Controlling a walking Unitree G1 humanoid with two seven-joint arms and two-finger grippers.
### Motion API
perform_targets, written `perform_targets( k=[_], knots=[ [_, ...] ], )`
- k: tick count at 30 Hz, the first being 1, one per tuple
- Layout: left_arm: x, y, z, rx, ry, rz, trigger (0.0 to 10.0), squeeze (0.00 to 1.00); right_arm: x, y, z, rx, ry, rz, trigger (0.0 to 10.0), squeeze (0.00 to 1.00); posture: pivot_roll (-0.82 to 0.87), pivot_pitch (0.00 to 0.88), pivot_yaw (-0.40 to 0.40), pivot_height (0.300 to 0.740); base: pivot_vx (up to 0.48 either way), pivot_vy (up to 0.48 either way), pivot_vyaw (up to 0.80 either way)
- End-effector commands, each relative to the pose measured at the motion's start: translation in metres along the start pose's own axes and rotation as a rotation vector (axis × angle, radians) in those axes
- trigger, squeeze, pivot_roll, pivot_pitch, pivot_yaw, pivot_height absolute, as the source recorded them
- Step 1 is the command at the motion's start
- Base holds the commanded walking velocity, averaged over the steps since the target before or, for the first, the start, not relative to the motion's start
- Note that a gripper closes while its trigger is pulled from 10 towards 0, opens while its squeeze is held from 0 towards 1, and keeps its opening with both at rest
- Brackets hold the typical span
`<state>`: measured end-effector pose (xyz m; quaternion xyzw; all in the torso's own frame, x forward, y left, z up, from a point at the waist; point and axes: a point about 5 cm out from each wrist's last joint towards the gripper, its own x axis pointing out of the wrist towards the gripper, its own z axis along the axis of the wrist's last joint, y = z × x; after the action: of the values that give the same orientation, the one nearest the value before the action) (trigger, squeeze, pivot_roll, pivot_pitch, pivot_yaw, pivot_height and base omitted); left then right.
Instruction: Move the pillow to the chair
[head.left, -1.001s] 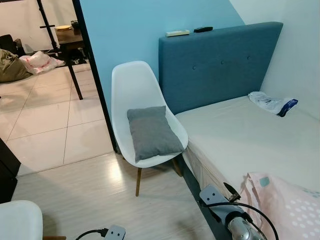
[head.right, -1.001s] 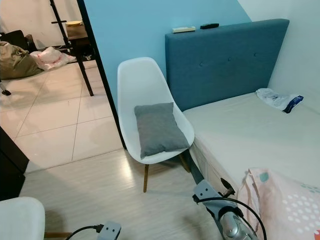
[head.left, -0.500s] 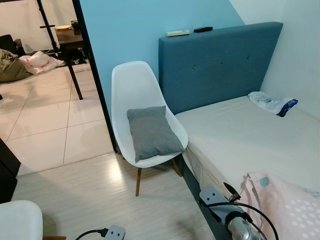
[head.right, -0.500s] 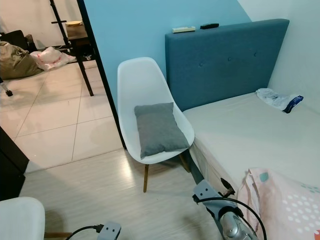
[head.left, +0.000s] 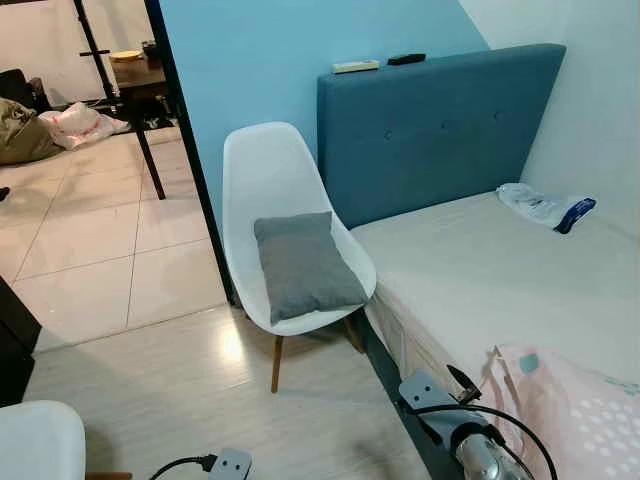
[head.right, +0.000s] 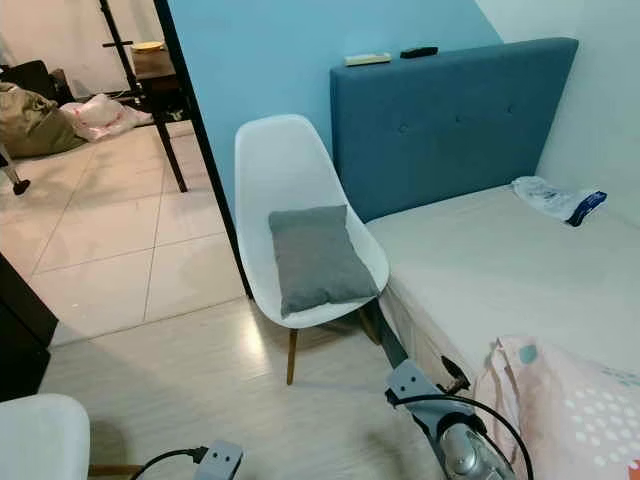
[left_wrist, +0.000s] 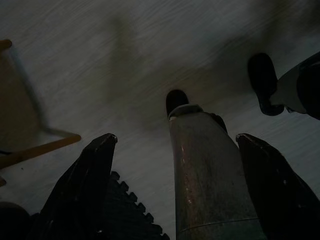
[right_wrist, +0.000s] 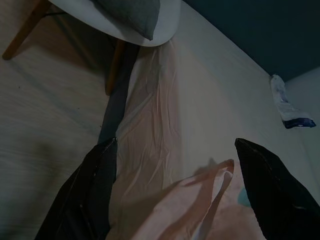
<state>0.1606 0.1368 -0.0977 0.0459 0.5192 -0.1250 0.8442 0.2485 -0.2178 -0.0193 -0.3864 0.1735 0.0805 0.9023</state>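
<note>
Pink bedding (head.left: 570, 420) cut by frame edge

white chair (head.left: 262, 180), grey pillow (head.left: 303, 264) on seat

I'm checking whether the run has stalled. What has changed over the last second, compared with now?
Nothing visibly changed. The grey pillow lies on the seat of the white chair beside the bed, as before. Both grippers hang low with fingers open, the right gripper over the bed's edge, the left gripper above the floor.
</note>
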Motion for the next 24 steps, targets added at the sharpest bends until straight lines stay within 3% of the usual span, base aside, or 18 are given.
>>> perform_targets(
  k=[1,24],
  knots=[
    [-0.0001,0.0016,0.0007,0.015,0.004,0.006,10.0,0.0,-0.0003,0.0004,-0.0008,0.019,0.009,-0.005,10.0,0.0,-0.08,0.0,0.025,0.74,0.0,0.0,0.0],
    [-0.0007,0.0042,-0.0005,0.014,0.003,0.006,10.0,0.0,0.0001,0.0007,0.0001,0.019,0.006,-0.006,10.0,0.0,-0.08,0.0,0.034,0.74,0.0,0.0,0.0]
  ],
)
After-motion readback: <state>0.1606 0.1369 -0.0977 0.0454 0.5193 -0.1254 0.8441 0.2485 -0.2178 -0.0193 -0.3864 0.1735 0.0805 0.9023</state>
